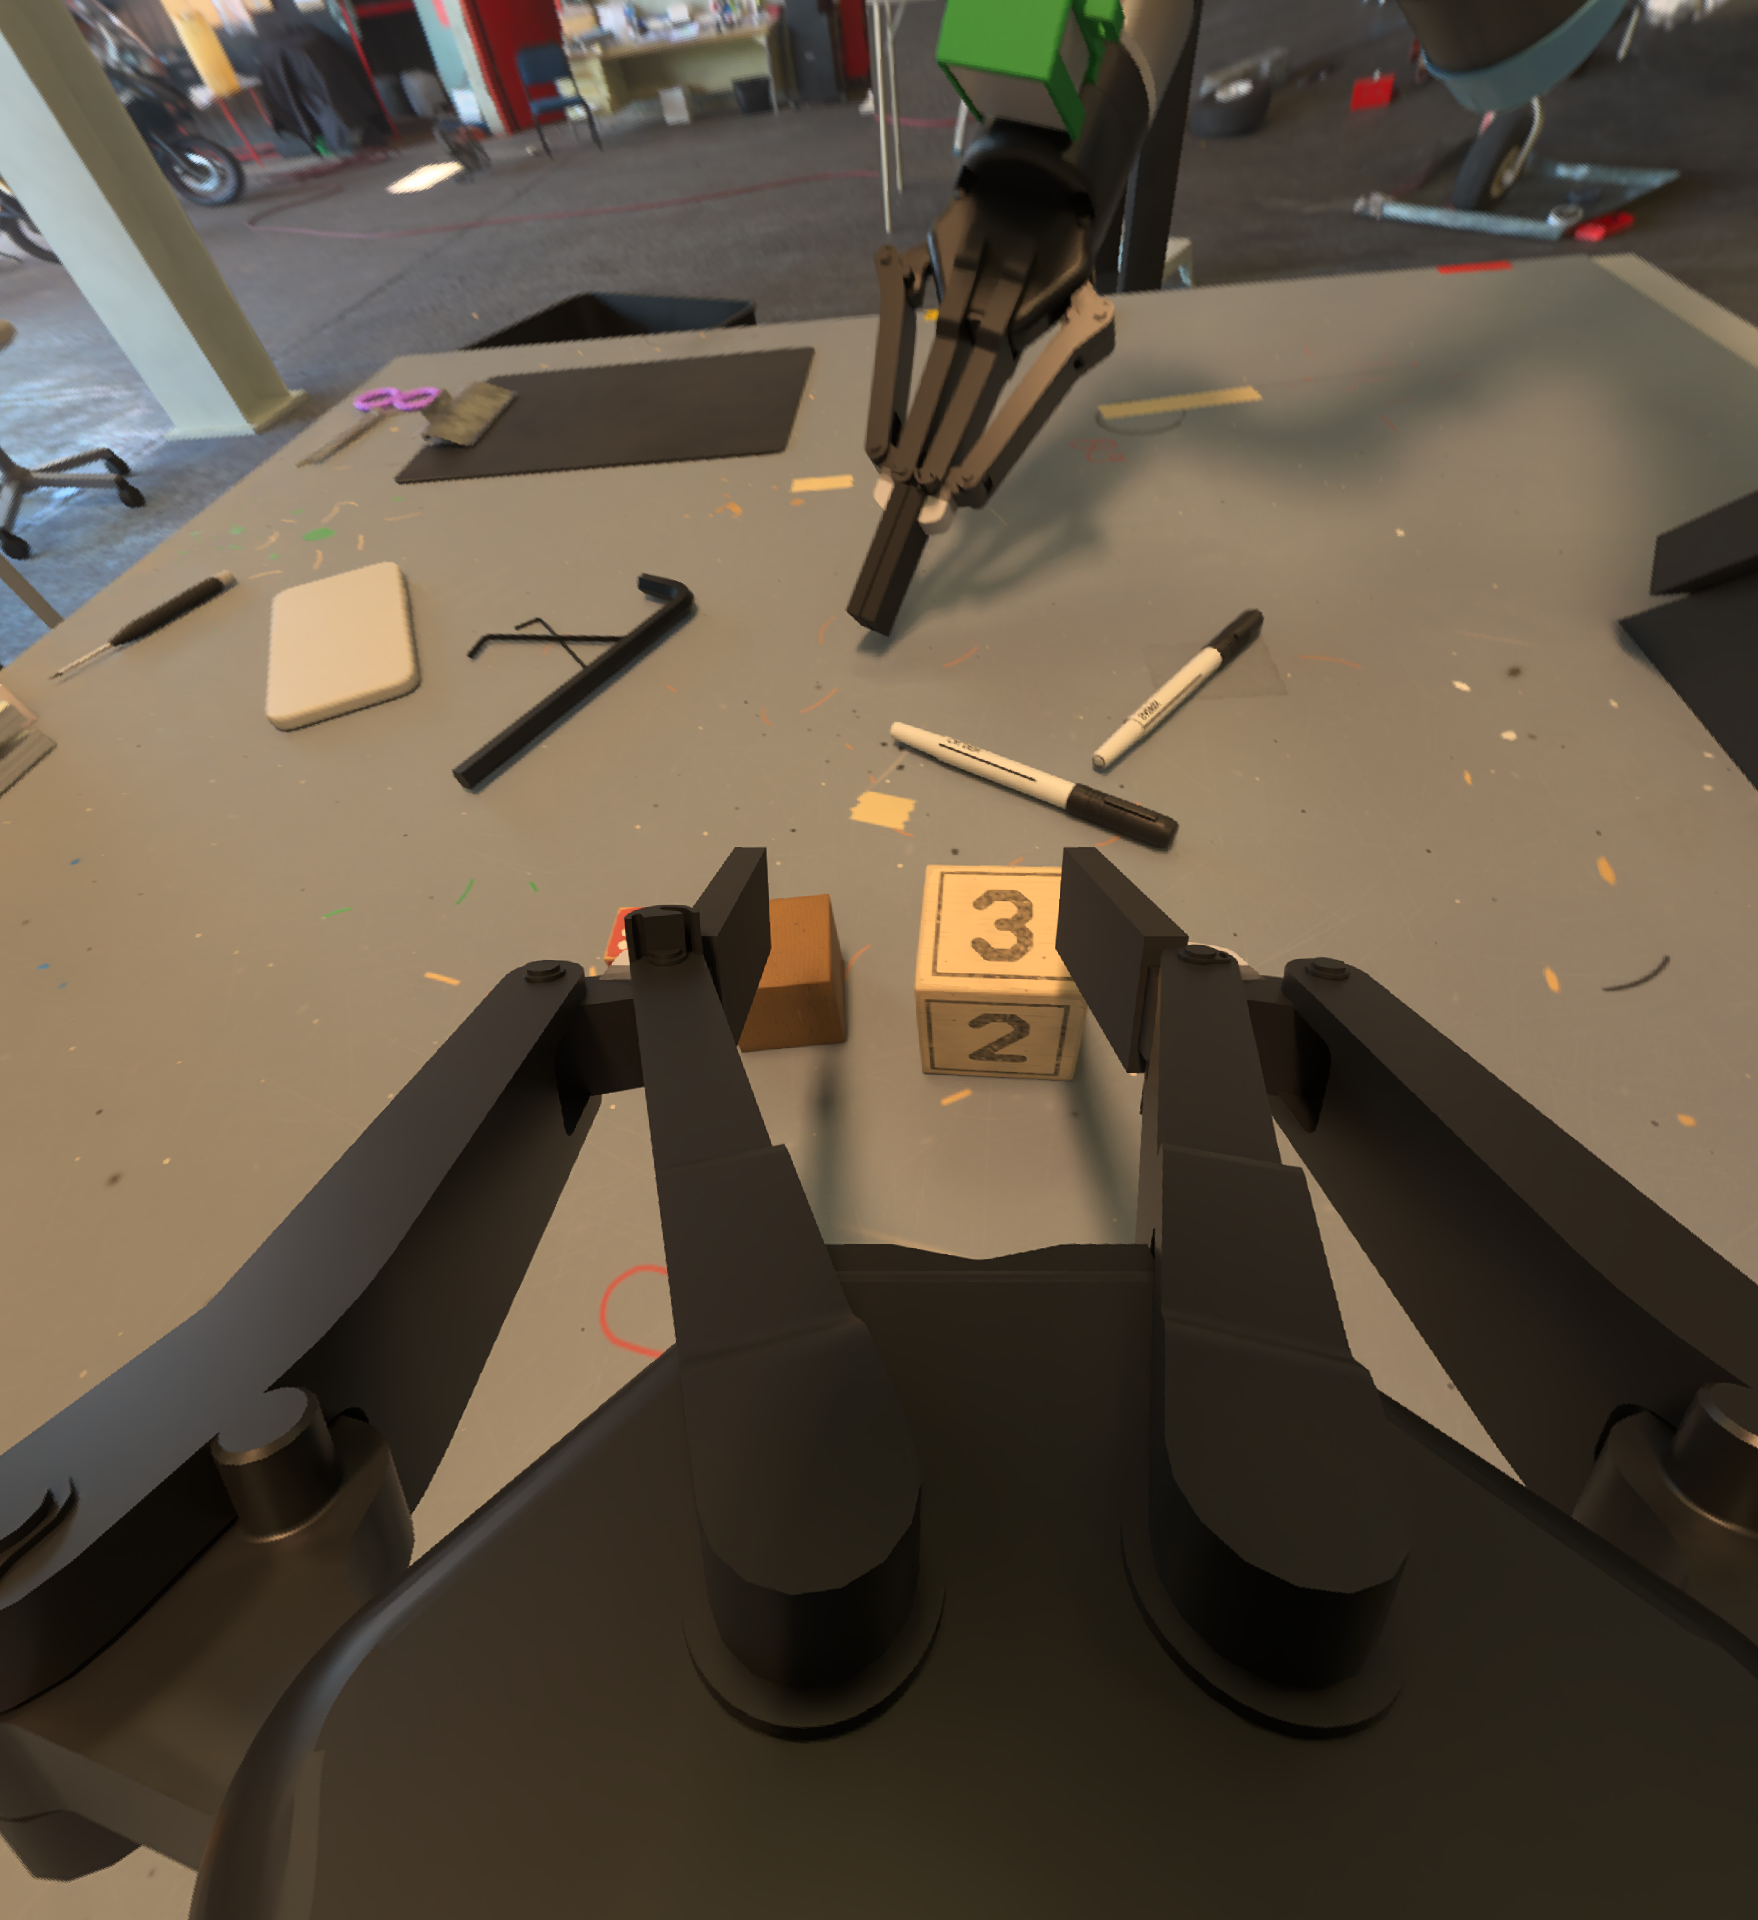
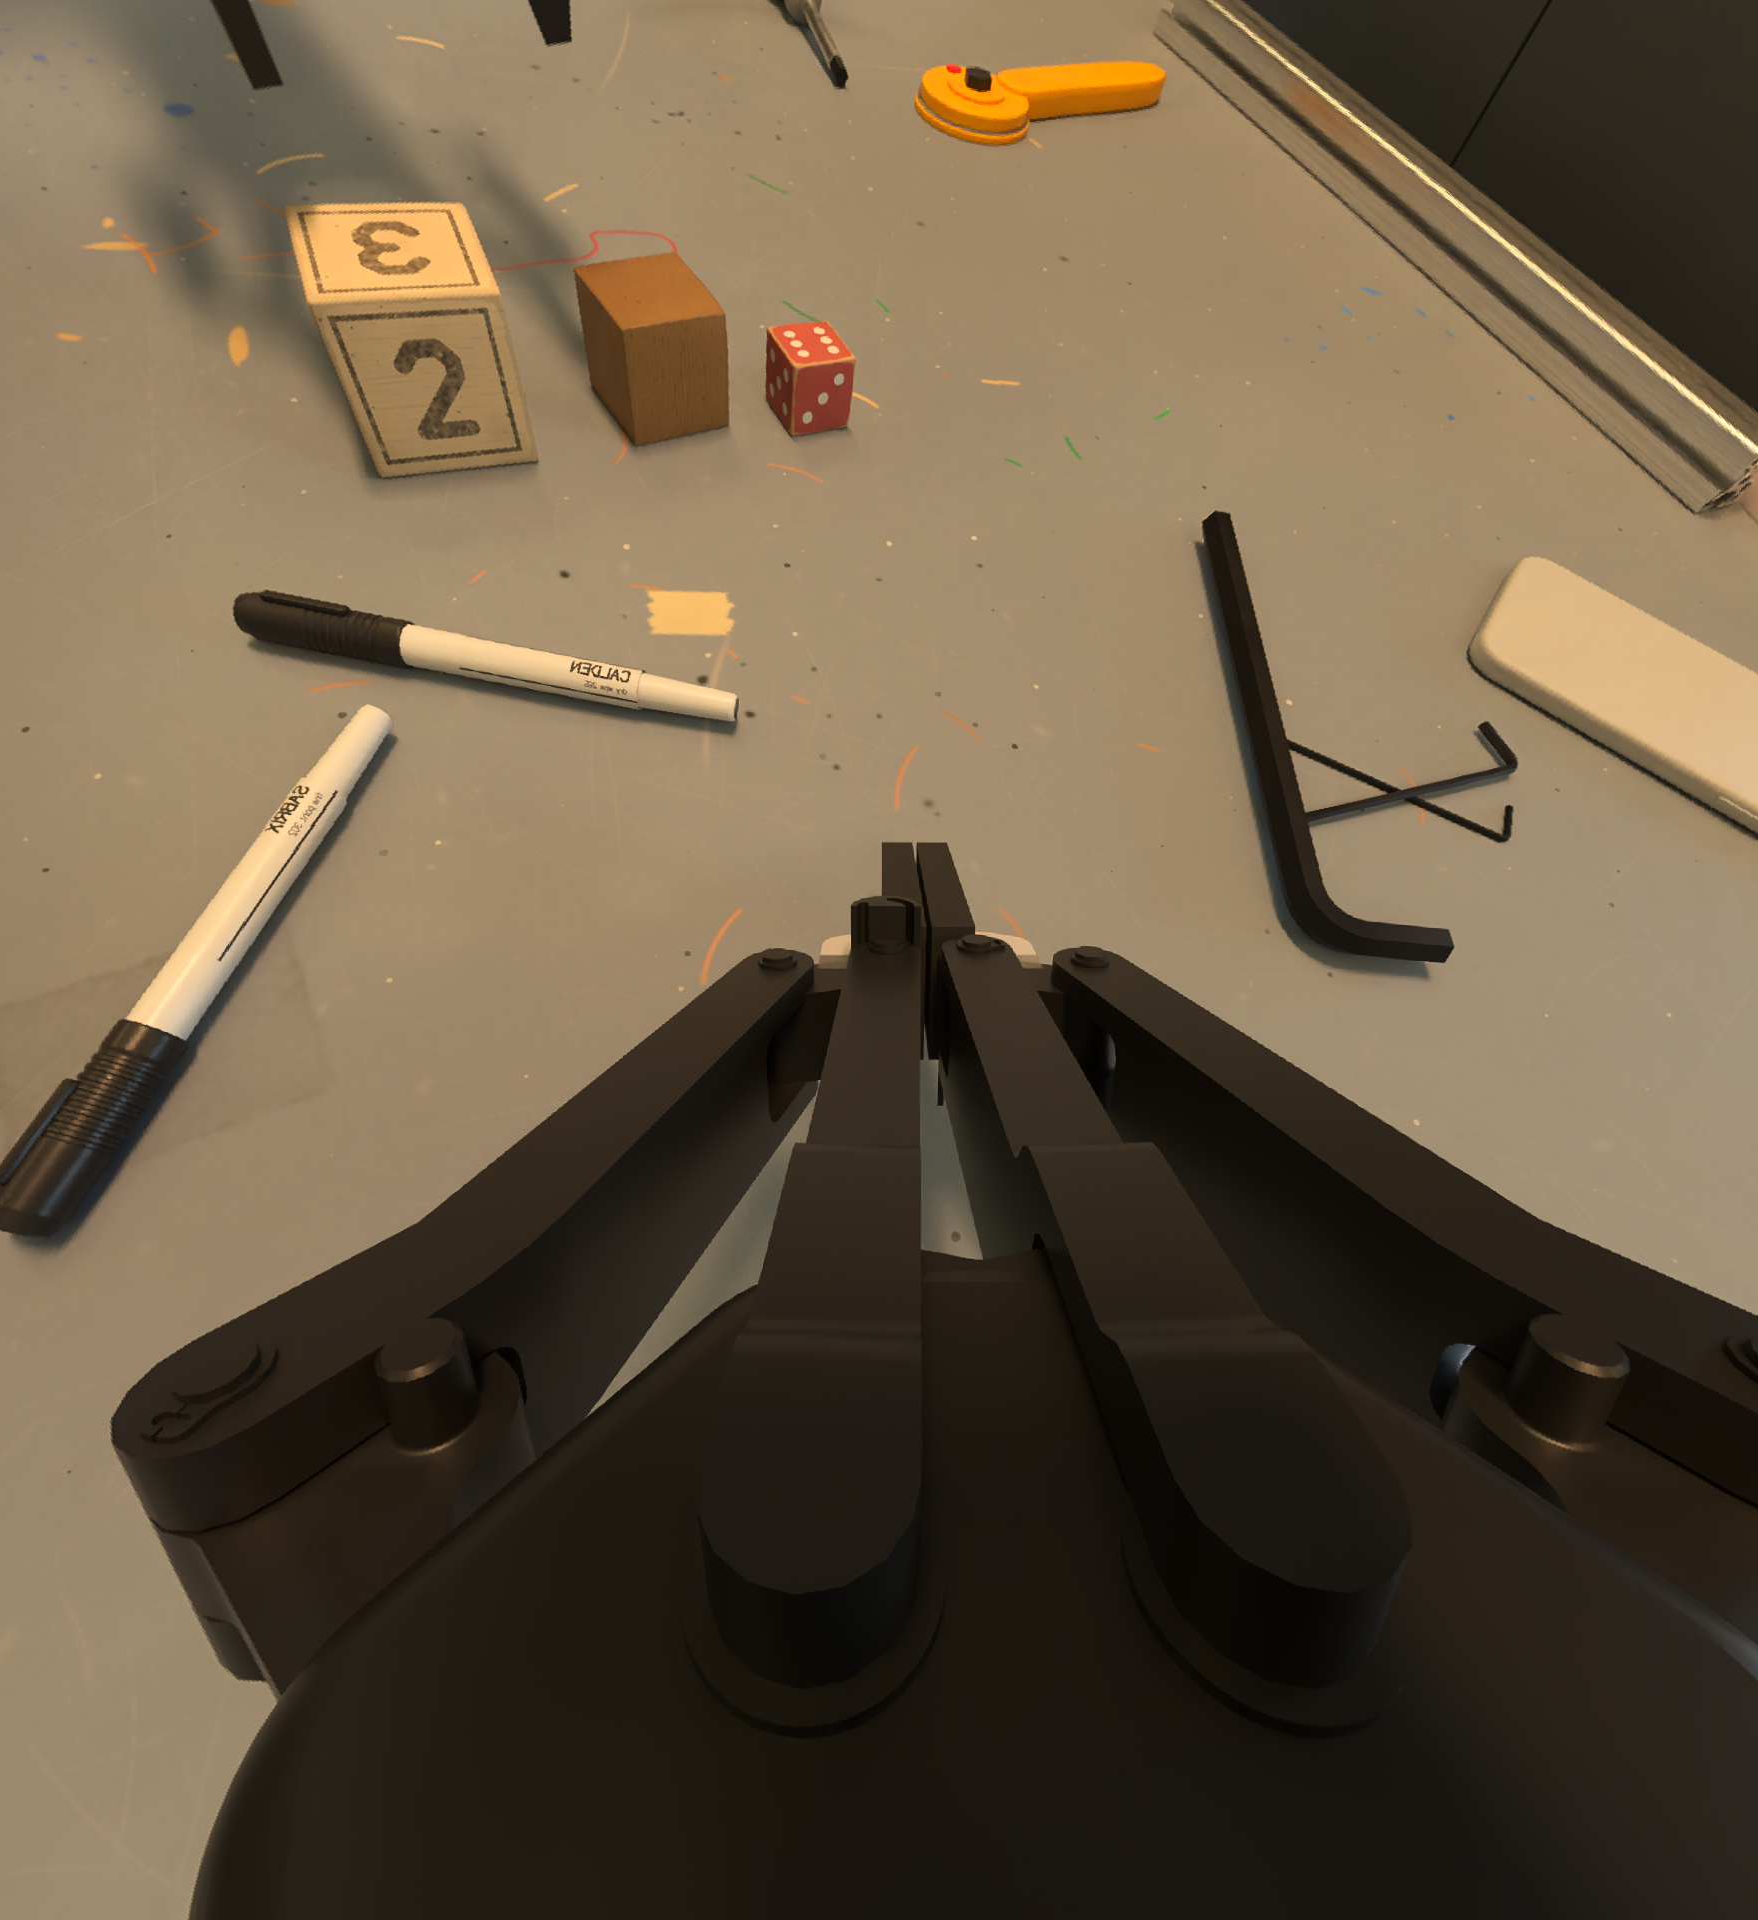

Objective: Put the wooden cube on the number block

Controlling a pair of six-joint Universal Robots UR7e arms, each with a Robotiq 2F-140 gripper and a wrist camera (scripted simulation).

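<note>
The brown wooden cube (image 1: 797,971) stands on the grey table (image 1: 231,987), partly behind my left gripper's left finger. The pale number block (image 1: 994,977) stands to its right, apart from it. My left gripper (image 1: 914,935) is open and empty, above the table, its gap over the space between the two blocks. In the right wrist view the number block (image 2: 413,338) and the wooden cube (image 2: 659,348) stand side by side, far ahead of my right gripper (image 2: 916,868), which is shut and empty. The right gripper also shows in the left wrist view (image 1: 880,613), tip near the table.
A red die (image 2: 810,376) sits beside the wooden cube. Two markers (image 2: 485,657) (image 2: 194,966) lie near the blocks. Black hex keys (image 2: 1301,769), a white slab (image 2: 1664,696), an orange tool (image 2: 1036,99), a metal rail (image 2: 1477,260) and a black mat (image 1: 615,410) lie around.
</note>
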